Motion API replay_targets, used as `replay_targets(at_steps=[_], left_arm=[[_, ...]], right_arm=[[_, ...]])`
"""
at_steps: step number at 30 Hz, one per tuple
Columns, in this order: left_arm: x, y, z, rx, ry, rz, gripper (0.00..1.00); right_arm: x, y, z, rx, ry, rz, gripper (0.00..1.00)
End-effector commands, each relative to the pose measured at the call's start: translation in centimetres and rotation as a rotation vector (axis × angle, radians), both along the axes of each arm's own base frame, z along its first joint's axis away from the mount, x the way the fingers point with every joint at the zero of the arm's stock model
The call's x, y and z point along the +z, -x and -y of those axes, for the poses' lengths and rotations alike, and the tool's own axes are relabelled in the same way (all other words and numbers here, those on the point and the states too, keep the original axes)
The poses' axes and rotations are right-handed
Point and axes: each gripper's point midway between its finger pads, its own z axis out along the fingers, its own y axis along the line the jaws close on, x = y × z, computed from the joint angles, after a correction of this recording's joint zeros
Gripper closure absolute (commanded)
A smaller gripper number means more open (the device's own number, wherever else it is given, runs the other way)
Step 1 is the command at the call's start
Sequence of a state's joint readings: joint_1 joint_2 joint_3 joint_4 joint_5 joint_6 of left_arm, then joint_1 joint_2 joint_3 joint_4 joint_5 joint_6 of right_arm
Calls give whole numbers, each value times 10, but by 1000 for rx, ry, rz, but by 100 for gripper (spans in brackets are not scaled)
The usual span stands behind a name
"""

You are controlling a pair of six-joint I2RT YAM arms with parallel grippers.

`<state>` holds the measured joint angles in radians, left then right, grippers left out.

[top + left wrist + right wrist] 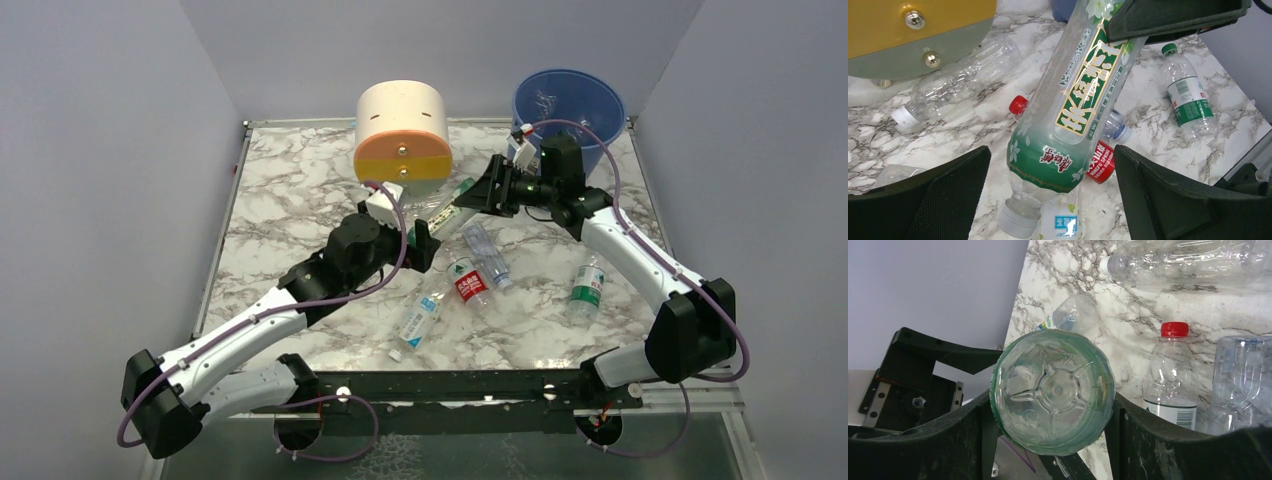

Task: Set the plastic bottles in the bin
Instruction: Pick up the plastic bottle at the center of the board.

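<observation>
Noting right fingers (1168,440) clamping the base of the green-tinted plastic bottle (1053,390), left fingers (933,200) spread open beside its neck; we fear it snagging them or slipping before the round blue plastic bin (605,115).

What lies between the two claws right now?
The green-labelled bottle spans the gap: the right claw grips its base end, and the open left claw flanks its cap end. This is clearest in the top view.
</observation>
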<state>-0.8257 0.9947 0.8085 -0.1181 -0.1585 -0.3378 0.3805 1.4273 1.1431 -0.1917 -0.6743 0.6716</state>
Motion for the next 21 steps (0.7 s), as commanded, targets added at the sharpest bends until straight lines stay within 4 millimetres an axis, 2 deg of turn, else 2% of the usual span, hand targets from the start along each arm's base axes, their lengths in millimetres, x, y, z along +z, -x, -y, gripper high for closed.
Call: replay_targets(at_steps=[1, 9, 15, 21], left_arm=[[33, -1, -10, 47, 47, 49, 1], [64, 9, -33, 102, 107, 97, 1], [69, 14, -40, 108, 107, 100, 1], [73, 17, -38, 88, 120, 102, 1]], right_arm=[[4, -6, -1, -7, 29, 25, 39], [18, -16, 2, -34, 56, 68, 39], [27, -22, 2, -47, 57, 88, 39], [50, -35, 4, -80, 77, 145, 39]])
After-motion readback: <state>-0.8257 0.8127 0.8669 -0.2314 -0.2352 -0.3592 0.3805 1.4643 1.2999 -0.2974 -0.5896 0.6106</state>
